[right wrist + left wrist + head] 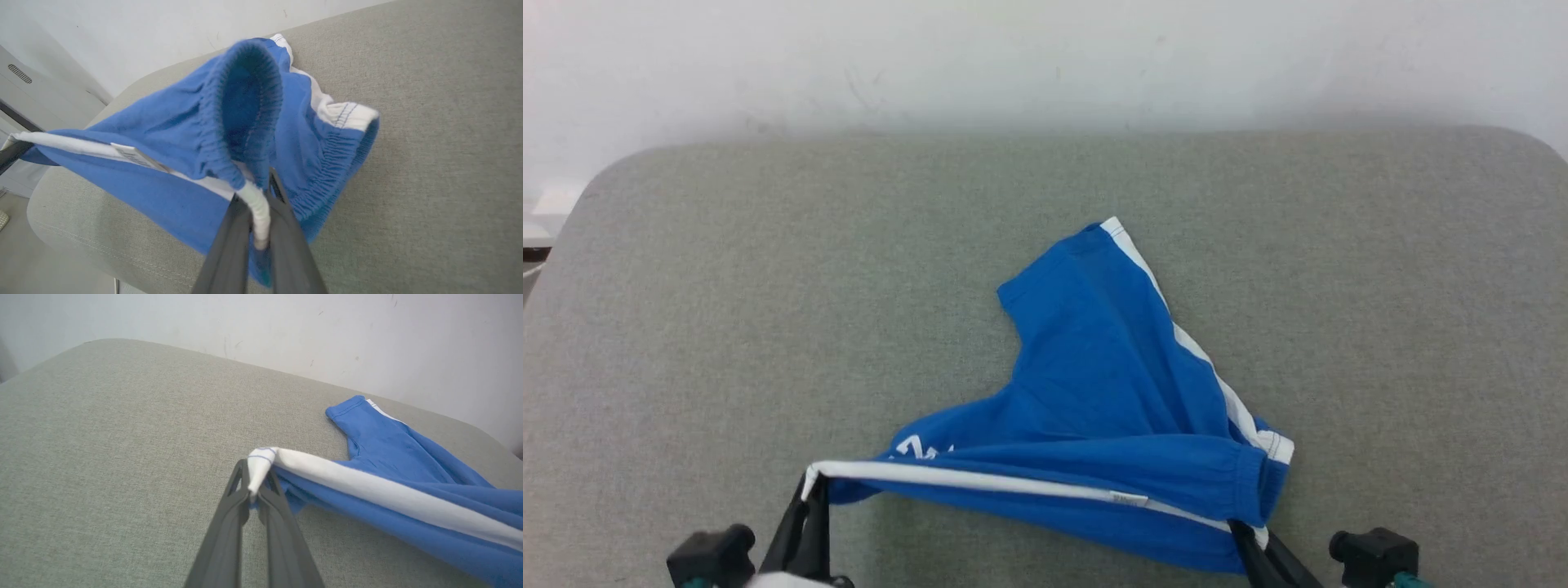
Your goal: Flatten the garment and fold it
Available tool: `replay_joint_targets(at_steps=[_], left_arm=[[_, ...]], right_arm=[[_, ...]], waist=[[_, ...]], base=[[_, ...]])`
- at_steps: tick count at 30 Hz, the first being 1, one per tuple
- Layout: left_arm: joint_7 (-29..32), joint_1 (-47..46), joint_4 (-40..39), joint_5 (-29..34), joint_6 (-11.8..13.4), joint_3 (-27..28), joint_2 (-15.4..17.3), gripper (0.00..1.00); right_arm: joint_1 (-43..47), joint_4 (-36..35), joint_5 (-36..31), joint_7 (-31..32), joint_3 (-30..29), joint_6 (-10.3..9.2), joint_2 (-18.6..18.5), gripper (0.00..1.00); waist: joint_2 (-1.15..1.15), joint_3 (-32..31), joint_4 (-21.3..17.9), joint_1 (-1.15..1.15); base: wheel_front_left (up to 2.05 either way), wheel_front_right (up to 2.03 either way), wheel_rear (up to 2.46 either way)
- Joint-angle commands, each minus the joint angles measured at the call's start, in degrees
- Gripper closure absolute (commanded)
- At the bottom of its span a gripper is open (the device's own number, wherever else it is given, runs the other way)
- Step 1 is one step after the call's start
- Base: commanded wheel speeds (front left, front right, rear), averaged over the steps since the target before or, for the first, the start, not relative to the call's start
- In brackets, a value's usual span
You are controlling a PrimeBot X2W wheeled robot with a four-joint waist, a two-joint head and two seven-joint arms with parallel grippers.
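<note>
The royal-blue shorts, the garment [1103, 384], are lifted along their near edge above the grey table [727, 310], the far leg still lying on it. My left gripper [810, 486] is shut on the white-trimmed corner of the garment [367, 486] at the lower left; in the left wrist view my left gripper [253, 490] pinches that white tip. My right gripper [1241, 531] is shut on the white stripe end by the gathered waistband of the garment [249, 106], and in the right wrist view my right gripper [261, 220] clamps it. A white side stripe stretches taut between both grippers, with a small white label [1129, 499].
The grey fabric-covered table runs back to a white wall [1045, 57]. Its rounded front-left edge [81, 245] drops to the floor. A pale cabinet [32, 94] stands beyond that corner.
</note>
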Motion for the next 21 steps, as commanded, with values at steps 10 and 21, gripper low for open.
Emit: replay_joint_targets(at_steps=[10,21], left_arm=[[8.62,-21.42,3.12,-1.08,-6.03,-5.72,5.67,1.00],[19.34,-51.52,18.70,-8.94,-7.56,-29.02,13.65,1.00]], right_arm=[[-5.93,-1.70,5.12,2.48,-2.04,-0.14,0.98,1.00],[-14.78,4.81,11.17,0.42,1.41,-0.14,1.01,1.00]], waist=[[0.00,6.43,-2.14,0.01],[0.00,13.90,-7.70,0.01]], base=[[0.00,0.00,0.00],[0.00,0.00,0.00]])
